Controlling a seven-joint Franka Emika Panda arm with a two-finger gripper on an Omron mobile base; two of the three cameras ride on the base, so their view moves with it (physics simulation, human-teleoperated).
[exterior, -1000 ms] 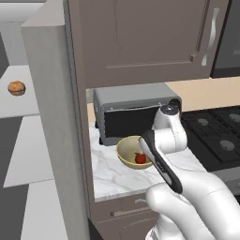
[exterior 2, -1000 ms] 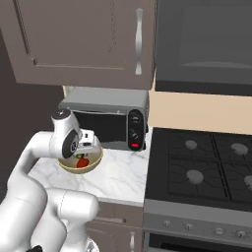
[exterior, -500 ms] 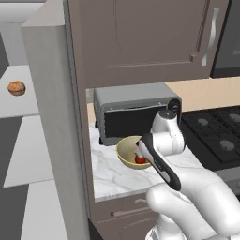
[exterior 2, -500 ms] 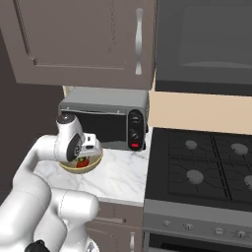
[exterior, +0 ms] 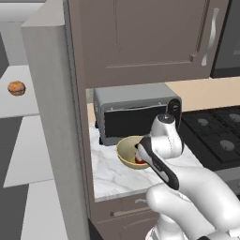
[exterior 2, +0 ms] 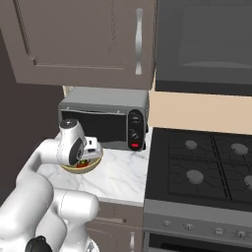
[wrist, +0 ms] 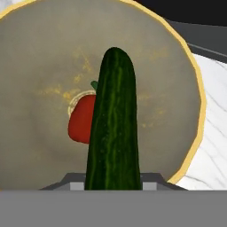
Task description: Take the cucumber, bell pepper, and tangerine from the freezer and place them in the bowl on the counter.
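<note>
White arm bent low over the marble tabletop [exterior: 110,171], claw [wrist: 113,179] pointing down into the bowl [wrist: 44,53], clamped on the cucumber [wrist: 114,124] above the bell pepper [wrist: 82,119], tangerine [exterior: 16,88] on a freezer shelf [exterior: 21,101]

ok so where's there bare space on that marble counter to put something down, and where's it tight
Bare marble lies on the counter between the bowl and the stove, and along the front edge before the bowl. It is crowded at the back: the microwave sits close behind the bowl, which holds the bell pepper, with the gripper holding the cucumber over it.
</note>
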